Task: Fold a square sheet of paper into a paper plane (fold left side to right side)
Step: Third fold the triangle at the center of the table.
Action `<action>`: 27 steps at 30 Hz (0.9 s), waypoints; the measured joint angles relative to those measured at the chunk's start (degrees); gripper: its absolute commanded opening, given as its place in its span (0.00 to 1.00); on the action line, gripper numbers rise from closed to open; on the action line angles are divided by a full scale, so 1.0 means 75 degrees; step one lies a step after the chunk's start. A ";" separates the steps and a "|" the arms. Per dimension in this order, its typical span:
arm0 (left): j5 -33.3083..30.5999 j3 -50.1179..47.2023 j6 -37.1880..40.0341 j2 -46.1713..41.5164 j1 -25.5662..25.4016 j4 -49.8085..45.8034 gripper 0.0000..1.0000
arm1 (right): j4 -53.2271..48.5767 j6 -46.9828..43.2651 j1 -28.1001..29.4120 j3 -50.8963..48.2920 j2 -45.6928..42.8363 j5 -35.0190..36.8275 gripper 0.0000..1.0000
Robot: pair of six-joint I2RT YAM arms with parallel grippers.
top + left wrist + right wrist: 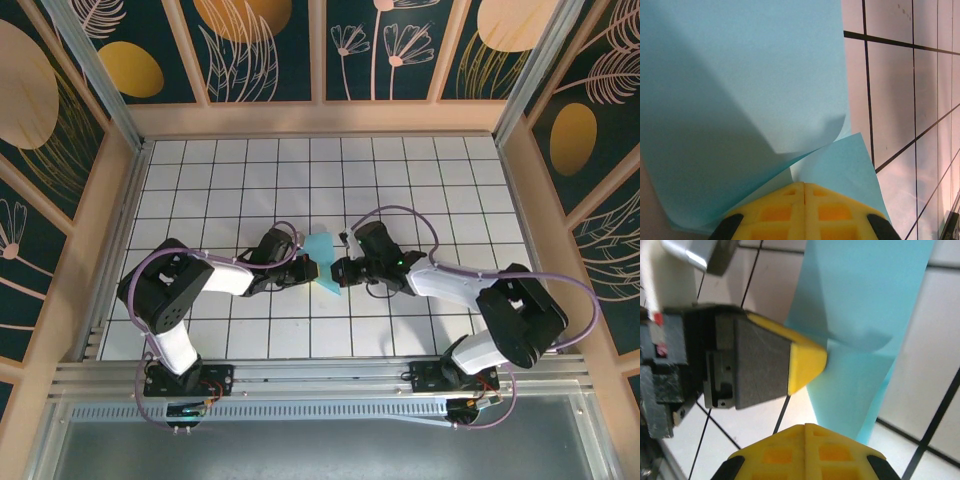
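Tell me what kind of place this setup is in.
Probably a robot lab test cell: a white gridded table, walled in by leaf-print panels, with the left arm and right arm bolted to an aluminium rail.

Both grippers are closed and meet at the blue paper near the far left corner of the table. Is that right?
Not quite. The left gripper and right gripper are closed and do meet at the blue paper. They meet near the middle of the table, though, not near its far left corner. The top view shows this.
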 measured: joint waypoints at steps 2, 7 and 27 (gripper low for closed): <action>0.0000 0.0012 0.0000 0.0000 0.0000 -0.0023 0.00 | 0.0044 0.0157 0.0012 -0.0041 0.0178 -0.0198 0.00; 0.0000 0.0047 0.0000 0.0000 0.0000 -0.0099 0.00 | 0.0204 0.0411 0.0050 -0.0050 0.0632 -0.0443 0.00; -0.0003 0.0093 0.0003 0.0000 0.0000 -0.0198 0.00 | 0.0697 0.0947 0.0055 -0.0332 0.1084 -0.0749 0.00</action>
